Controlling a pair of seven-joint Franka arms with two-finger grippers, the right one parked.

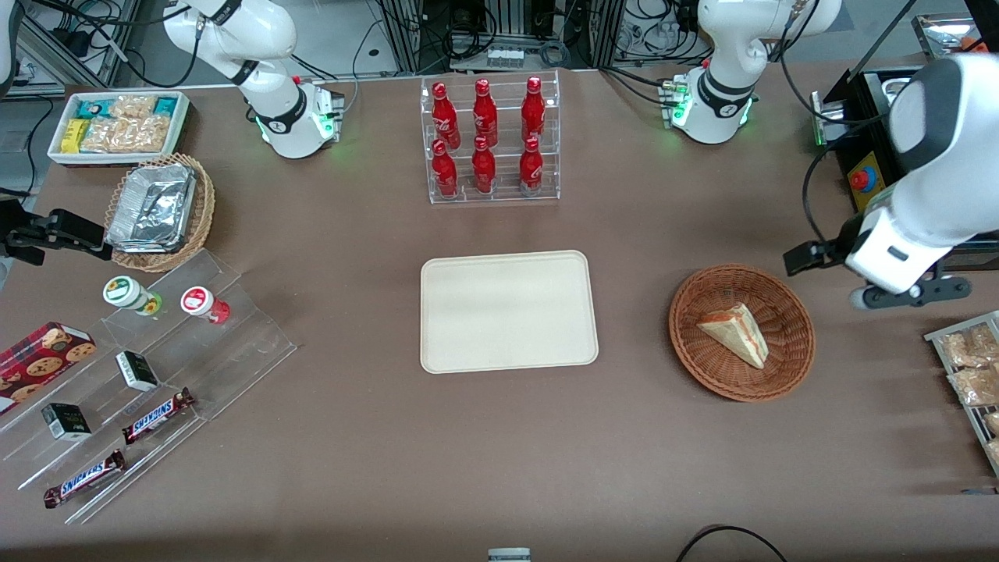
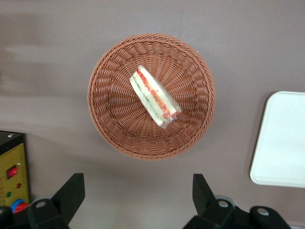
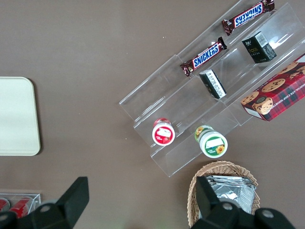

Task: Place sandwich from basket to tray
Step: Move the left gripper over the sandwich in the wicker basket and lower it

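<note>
Lying untouched in the basket (image 1: pixel 741 332), the sandwich (image 1: pixel 734 333): a pale wedge with red and green filling at its edge, wrapped in clear film, resting across the woven floor; nothing moved to the tray (image 1: pixel 509 311) yet, its cream surface bare; whole task left, by the look of it: descent, grasp, lift, carry, release.

Hovering high above the table, the gripper (image 2: pixel 138 193), over the brown top just beside the basket rim and not over the sandwich itself; fingers (image 2: pixel 70 193) spread wide, holding nothing; well clear of the wicker.

Sitting apart on the table (image 1: pixel 499 437), basket and tray, the basket toward the working arm's end, with open brown surface between them; plain matte top, flat and even.

Crowding the edges, shop-like stock: clear rack of red bottles (image 1: pixel 488 136) farther from the front camera than the tray; stepped clear shelf (image 1: pixel 148 375) with chocolate bars, small boxes and two jars toward the parked arm's end; tan basket of foil containers (image 1: pixel 156 207) and white bin of snack packets (image 1: pixel 119 125) near it; cables and metal frames past the table's edge.
</note>
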